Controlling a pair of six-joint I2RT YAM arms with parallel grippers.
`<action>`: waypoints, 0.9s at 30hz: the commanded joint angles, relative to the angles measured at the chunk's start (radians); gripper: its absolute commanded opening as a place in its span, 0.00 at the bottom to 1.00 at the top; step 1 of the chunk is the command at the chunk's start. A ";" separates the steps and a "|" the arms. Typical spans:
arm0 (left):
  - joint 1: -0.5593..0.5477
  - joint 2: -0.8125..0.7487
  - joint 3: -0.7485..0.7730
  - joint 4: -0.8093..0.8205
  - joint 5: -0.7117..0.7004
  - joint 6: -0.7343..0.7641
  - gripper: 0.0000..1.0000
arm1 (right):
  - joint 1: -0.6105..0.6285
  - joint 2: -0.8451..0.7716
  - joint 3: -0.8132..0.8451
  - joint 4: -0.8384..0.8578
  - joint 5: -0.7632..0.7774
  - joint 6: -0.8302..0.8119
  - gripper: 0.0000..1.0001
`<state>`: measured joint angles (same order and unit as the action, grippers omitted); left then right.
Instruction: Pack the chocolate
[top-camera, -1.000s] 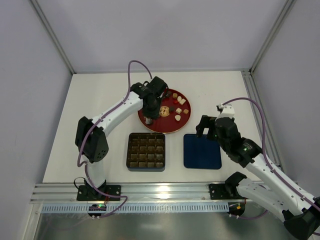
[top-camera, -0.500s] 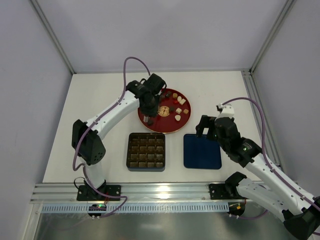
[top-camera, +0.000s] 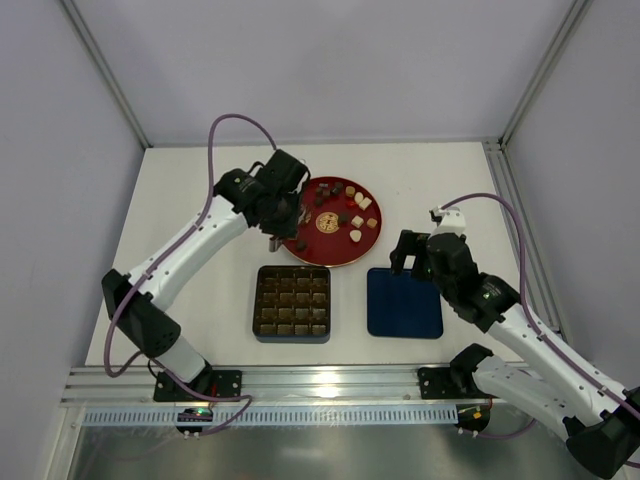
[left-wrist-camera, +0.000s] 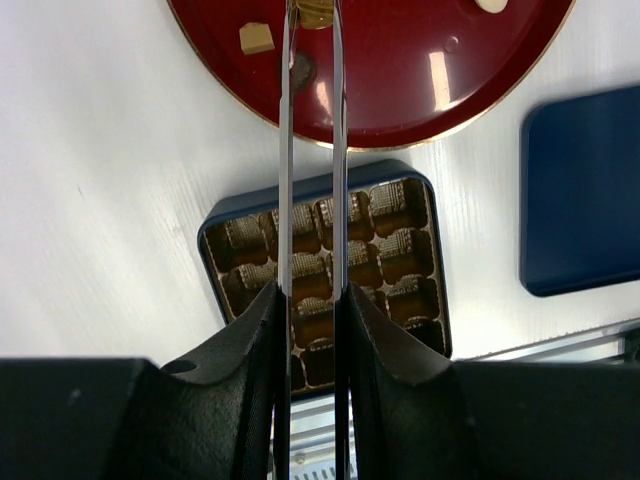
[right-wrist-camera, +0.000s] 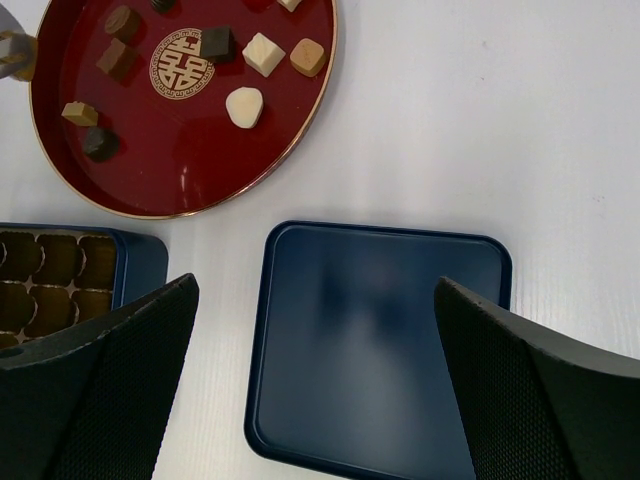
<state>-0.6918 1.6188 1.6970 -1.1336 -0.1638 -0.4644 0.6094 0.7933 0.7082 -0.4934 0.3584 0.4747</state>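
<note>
Tan chocolate sits pinched in my left gripper at the red plate's left edge (right gripper gapes wide).

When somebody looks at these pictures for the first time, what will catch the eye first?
The round red plate in the middle, scattered with small chocolates around a gold emblem. The left gripper hangs over its left rim and seems to pinch a tan piece. On the near side lie the gridded box and, to its right, the dark blue lid under the open right gripper.
</note>
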 joint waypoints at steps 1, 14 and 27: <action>-0.005 -0.095 -0.031 -0.026 -0.003 -0.028 0.25 | 0.004 0.001 0.007 0.039 0.004 0.005 1.00; -0.005 -0.329 -0.191 -0.123 0.017 -0.063 0.27 | 0.004 0.018 0.019 0.039 0.028 -0.002 1.00; -0.005 -0.519 -0.347 -0.176 0.049 -0.092 0.28 | 0.004 0.014 0.025 0.013 0.042 0.019 1.00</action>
<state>-0.6918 1.1389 1.3636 -1.2953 -0.1303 -0.5434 0.6094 0.8143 0.7086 -0.4915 0.3687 0.4782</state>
